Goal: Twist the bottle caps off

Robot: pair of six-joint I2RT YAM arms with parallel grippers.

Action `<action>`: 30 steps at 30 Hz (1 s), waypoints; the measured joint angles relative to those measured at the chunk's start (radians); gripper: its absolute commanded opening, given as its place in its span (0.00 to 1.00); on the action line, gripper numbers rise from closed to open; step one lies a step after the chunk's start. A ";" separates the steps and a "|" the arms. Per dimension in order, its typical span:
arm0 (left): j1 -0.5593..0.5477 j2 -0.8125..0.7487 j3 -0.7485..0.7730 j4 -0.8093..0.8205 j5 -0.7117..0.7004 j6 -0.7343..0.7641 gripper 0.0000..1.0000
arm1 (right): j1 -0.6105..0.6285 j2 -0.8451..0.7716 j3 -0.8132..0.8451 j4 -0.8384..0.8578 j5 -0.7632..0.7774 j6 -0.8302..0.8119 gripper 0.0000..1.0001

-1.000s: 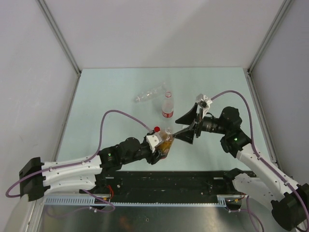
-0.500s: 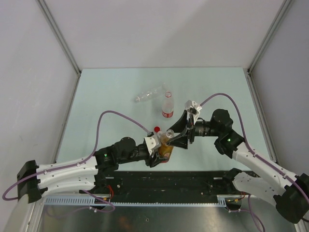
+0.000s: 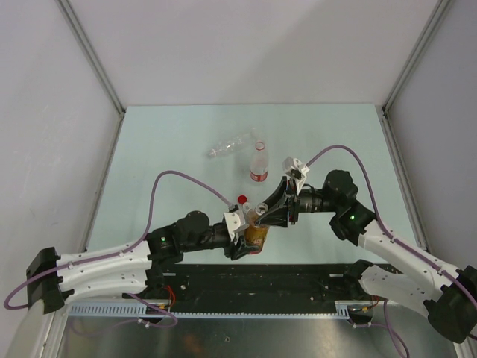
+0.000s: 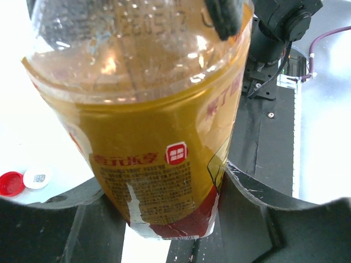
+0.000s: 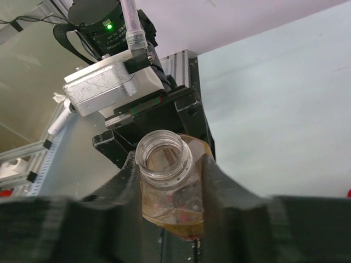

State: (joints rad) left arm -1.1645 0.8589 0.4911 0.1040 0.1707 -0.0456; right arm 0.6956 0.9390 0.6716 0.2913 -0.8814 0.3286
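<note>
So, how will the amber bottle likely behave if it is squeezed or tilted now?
The amber bottle has no cap on, so any drops left could spill if tipped. It looks empty, so probably light for its size. Its thin clear wall may dent if squeezed hard.

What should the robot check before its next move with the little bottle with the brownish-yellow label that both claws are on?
1. Left gripper grips the small plastic bottle with an amber label low on its body: ok.
2. Right gripper is shut on that bottle just under its mouth: ok.
3. Its cap is off: ok, the mouth is open.
4. No liquid is at the open mouth: ok, the bottle looks empty.
5. Loose caps are out of the grip: ok, the tiny round red plastic cap and tiny white cap lie on the pale green table.
6. Clear upright bottle with red label band has a cap on: cannot tell.
</note>
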 measured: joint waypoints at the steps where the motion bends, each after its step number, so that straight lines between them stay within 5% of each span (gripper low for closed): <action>1: 0.000 0.000 0.000 0.000 0.003 0.000 0.02 | 0.001 0.000 0.000 0.000 -0.002 -0.004 0.03; 9: 0.002 0.005 0.000 -0.003 -0.011 0.013 0.14 | 0.012 0.000 0.004 -0.017 0.015 0.003 0.00; 22: 0.002 -0.015 -0.008 -0.019 -0.040 0.011 0.69 | 0.020 0.023 0.010 -0.006 0.020 -0.009 0.00; 30: 0.002 -0.029 -0.011 -0.011 -0.087 0.009 0.86 | 0.026 0.041 0.010 -0.035 0.071 -0.052 0.00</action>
State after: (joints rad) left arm -1.1629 0.8299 0.4801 0.0933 0.0834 -0.0368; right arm 0.7212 0.9798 0.6819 0.2565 -0.8108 0.2764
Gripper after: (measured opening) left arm 0.830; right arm 0.481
